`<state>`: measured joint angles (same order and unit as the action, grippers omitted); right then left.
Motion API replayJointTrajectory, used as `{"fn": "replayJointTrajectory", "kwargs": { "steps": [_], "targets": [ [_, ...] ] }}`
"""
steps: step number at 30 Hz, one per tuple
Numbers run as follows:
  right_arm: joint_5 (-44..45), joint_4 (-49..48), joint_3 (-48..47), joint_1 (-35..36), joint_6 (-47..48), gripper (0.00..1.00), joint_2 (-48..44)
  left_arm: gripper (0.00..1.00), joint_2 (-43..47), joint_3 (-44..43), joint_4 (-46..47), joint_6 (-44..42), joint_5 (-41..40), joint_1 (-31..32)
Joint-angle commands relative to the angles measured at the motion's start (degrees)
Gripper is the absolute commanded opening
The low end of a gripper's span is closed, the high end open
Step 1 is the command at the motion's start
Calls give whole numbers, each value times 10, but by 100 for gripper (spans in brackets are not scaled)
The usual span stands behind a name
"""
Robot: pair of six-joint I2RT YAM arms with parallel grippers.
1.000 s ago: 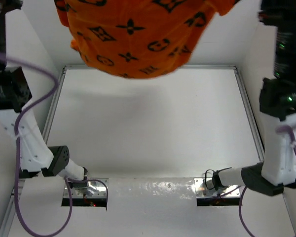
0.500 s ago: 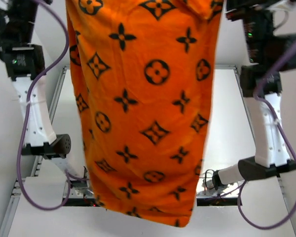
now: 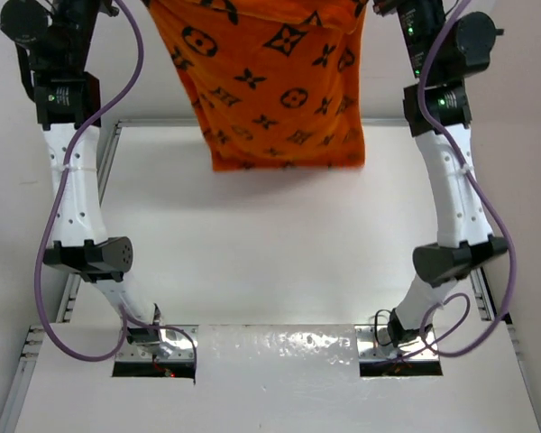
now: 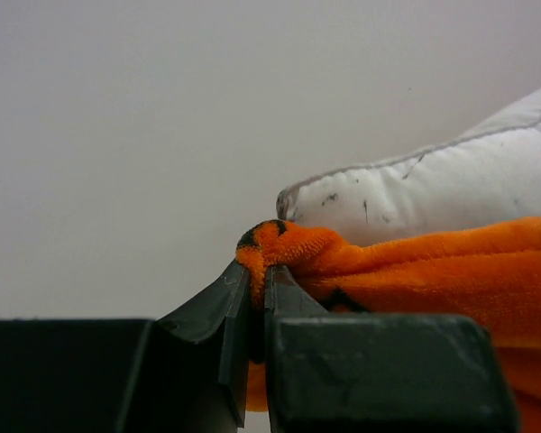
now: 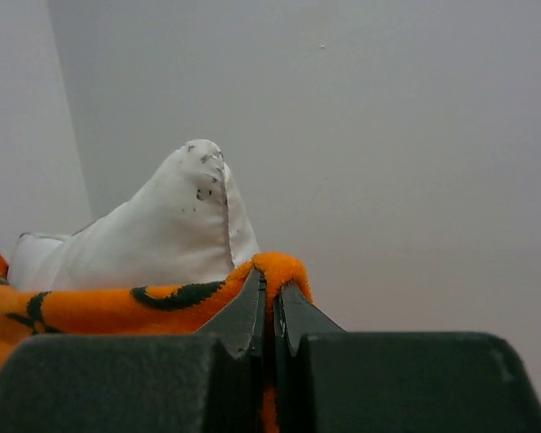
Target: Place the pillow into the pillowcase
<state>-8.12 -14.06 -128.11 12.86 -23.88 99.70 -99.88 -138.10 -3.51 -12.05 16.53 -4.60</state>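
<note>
Both arms are raised with the pillowcase (image 3: pixel 279 81) strung between them. It hangs as a bright orange sack with dark brown flower and star prints, over the far side of the counter (image 3: pixel 279 271). Its bottom hem looks to be off the surface, but I can't say for sure from the top view.

The left pincer (image 4: pixel 261 275) is clamped on a bunched bit of the orange rim, with the fleece squeezed right between the two dark fingers. The right pincer (image 5: pixel 271 293) is the same deal, closed tight on a fold of the rim at its own end.

The pillow (image 4: pixel 451 180) sits inside the sack. In both wrist views a white corner pokes up above the orange edge, just beside the pinched spot. There are a few small dark specks on the white fabric, and a seam line runs along the corner. From the top view you can't see the pillow at all, just the orange fabric.

The left arm (image 3: pixel 72 198) stands tall on the left of the counter and the right arm (image 3: pixel 451 198) on the right. A purple cable (image 3: pixel 45 271) loops down along each one to the bases at the near edge.
</note>
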Motion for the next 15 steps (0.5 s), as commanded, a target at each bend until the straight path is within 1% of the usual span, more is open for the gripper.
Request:
{"fn": "replayJointTrajectory", "kwargs": {
  "steps": [1, 3, 4, 5, 6, 7, 8, 9, 10, 11, 12, 13, 14, 15],
  "targets": [
    [71, -98, -102, -10, 16, 0, 32, 0, -34, -40, 81, -17, -62, 6],
    [49, -108, -95, -10, 17, 0, 25, 0, -38, -52, 74, -11, -57, 10],
    [0, -116, -75, -9, 21, 0, 10, 0, -28, -48, 67, -10, -49, 10],
    [-29, -120, -1, -9, 23, 0, -13, 0, -19, -24, 47, -18, -36, 10],
    [-59, -128, 54, -8, 23, 0, -78, 0, -4, -1, 37, -27, -4, 10],
    [-91, -154, 198, -7, 29, 0, -118, 0, 31, 25, 9, -40, 20, 10],
    [-124, -169, 284, 8, 55, 0, -159, 0, 49, 81, -38, -71, 44, 10],
    [-125, -175, 359, 21, 75, 0, -201, 0, 71, 114, -72, -88, 103, 9],
    [-117, -153, 495, 32, 100, 0, -278, 0, 112, 172, -109, -128, 131, 8],
    [-107, -128, 554, 54, 137, 0, -313, 0, 131, 198, -196, -149, 182, 8],
    [-100, -64, 647, 62, 149, 0, -372, 0, 165, 221, -253, -179, 205, 8],
    [-92, -31, 685, 68, 155, 0, -398, 0, 182, 259, -305, -217, 226, 8],
    [-74, -3, 724, 73, 147, 0, -424, 0, 196, 278, -405, -282, 249, 8],
    [-65, 44, 790, 74, 135, 10, -450, 0, 225, 298, -455, -319, 256, 9]
  ]
}}
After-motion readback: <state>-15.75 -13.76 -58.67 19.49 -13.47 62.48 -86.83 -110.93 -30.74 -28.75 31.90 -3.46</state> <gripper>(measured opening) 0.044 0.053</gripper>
